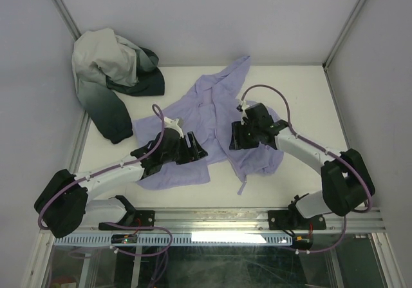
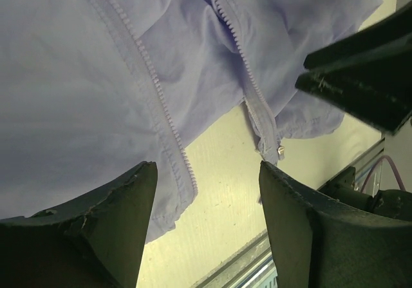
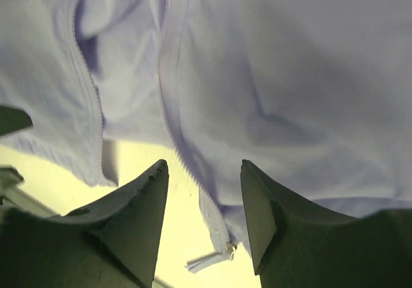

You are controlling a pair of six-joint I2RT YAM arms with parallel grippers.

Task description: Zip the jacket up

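Observation:
The lavender jacket [image 1: 207, 106] lies wrinkled and unzipped on the white table, front opening toward the near edge. My left gripper [image 1: 194, 147] is open over the jacket's left front panel. In the left wrist view my left gripper [image 2: 207, 169] frames the left zipper edge [image 2: 156, 85] and bare table. My right gripper [image 1: 235, 136] is open over the right front panel. In the right wrist view my right gripper [image 3: 204, 169] straddles the right zipper band, with the slider [image 3: 228, 249] just below it. The slider also shows in the left wrist view [image 2: 280, 149].
A white-and-dark-green garment [image 1: 114, 75] is heaped at the back left corner. Walls enclose the table [image 1: 302, 101] at left, back and right. A metal rail [image 1: 257, 218] runs along the near edge. My two grippers are close together over the jacket.

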